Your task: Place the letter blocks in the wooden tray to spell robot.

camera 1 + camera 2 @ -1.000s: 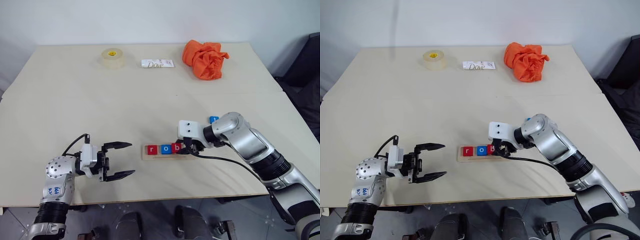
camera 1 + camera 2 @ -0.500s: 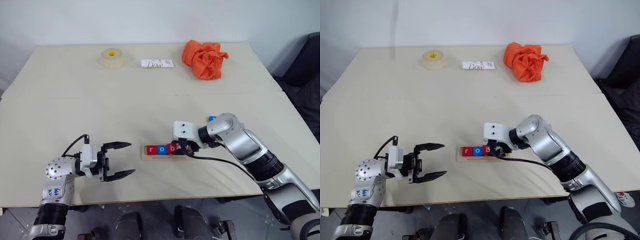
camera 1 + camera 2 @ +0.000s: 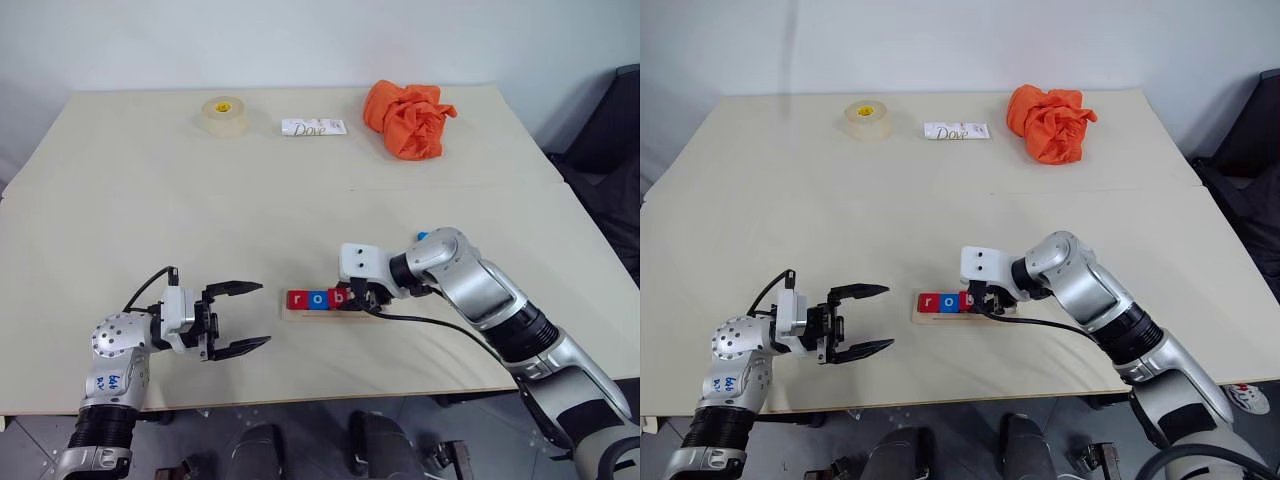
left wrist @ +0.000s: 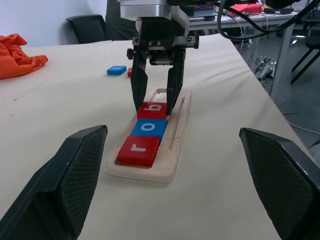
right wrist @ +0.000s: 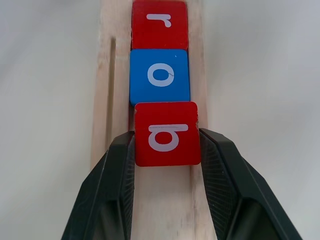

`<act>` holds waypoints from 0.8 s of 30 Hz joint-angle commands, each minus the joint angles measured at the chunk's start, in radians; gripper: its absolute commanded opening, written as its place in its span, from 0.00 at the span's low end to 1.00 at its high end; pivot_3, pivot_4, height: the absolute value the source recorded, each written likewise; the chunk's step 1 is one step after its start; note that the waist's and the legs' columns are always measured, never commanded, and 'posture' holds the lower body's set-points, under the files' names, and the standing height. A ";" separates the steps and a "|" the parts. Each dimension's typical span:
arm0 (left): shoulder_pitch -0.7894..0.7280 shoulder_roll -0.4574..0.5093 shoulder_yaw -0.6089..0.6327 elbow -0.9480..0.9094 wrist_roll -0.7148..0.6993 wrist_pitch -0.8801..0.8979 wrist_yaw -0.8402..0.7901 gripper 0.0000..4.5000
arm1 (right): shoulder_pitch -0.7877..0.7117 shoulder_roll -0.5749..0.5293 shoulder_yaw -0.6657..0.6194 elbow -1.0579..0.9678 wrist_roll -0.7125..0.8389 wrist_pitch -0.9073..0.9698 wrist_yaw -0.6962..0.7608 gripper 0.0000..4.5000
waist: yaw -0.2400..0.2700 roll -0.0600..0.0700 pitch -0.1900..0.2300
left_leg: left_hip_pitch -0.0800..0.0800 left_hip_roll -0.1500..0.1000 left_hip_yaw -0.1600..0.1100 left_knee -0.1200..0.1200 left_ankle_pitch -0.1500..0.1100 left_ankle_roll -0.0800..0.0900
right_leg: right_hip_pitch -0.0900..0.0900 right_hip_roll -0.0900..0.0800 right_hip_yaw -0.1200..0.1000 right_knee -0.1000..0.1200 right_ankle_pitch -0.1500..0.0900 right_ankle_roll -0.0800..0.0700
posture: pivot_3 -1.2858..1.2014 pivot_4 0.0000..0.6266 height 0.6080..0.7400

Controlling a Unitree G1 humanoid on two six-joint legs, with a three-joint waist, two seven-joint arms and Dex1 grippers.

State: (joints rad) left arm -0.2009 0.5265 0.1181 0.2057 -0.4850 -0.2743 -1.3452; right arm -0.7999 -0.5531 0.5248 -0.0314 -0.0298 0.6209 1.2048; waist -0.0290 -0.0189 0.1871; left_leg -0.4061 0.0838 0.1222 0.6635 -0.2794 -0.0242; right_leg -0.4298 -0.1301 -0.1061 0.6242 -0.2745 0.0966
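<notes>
From where I stand, the right gripper (image 5: 165, 137) clasps the red b block (image 5: 166, 133) in the wooden tray (image 4: 176, 135), so it should nudge it toward nine o'clock, flush against the blue o block (image 5: 160, 76), while the left gripper (image 3: 238, 319) idles, fingers spread.

Silver-grey metal arms, rounded joint housings, black ribbed cuffs further up. Left gripper (image 3: 243, 318): two slim black curved fingers on black base behind white block; thin black cable looping over wrist; blue handwritten marks on round silver housing. Right gripper (image 4: 156, 106): black fingers (image 5: 225, 185) with dimpled pads, white boxy mount, black cable trailing.
</notes>
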 commanded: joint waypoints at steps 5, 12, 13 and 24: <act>-0.017 0.004 0.006 -0.003 -0.001 -0.019 0.001 1.00 | -0.004 -0.018 0.002 -0.048 0.004 0.031 0.018 0.33 | 0.001 0.000 0.000 | 0.000 0.000 0.000 0.000 0.000 0.000 | 0.000 0.000 0.000 0.000 0.000 0.000 | 0.52 0.24 1.00; -0.025 0.002 0.003 0.005 0.002 -0.022 0.002 1.00 | 0.014 -0.018 0.008 -0.075 0.009 0.065 0.015 0.33 | 0.001 0.000 0.000 | 0.000 0.000 0.000 0.000 0.000 0.000 | 0.000 0.000 0.000 0.000 0.000 0.000 | 0.52 0.24 1.00; -0.026 0.002 0.003 0.006 0.003 -0.023 0.003 1.00 | 0.015 -0.017 0.009 -0.074 0.009 0.066 0.013 0.33 | 0.001 0.000 0.000 | 0.000 0.000 0.000 0.000 0.000 0.000 | 0.000 0.000 0.000 0.000 0.000 0.000 | 0.52 0.24 1.00; -0.028 0.000 0.005 0.010 0.009 -0.028 0.007 1.00 | -0.001 -0.009 0.000 -0.123 0.015 0.134 -0.005 0.33 | 0.001 0.000 0.000 | 0.000 0.000 0.000 0.000 0.000 0.000 | 0.000 0.000 0.000 0.000 0.000 0.000 | 0.52 0.24 1.00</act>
State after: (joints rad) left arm -0.2249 0.5261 0.1179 0.2224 -0.4720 -0.2857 -1.3441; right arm -0.7923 -0.5649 0.5275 -0.1063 -0.0254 0.7409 1.2060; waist -0.0285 -0.0189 0.1871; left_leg -0.4063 0.0837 0.1222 0.6635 -0.2794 -0.0242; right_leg -0.4300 -0.1302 -0.1061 0.6240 -0.2745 0.0966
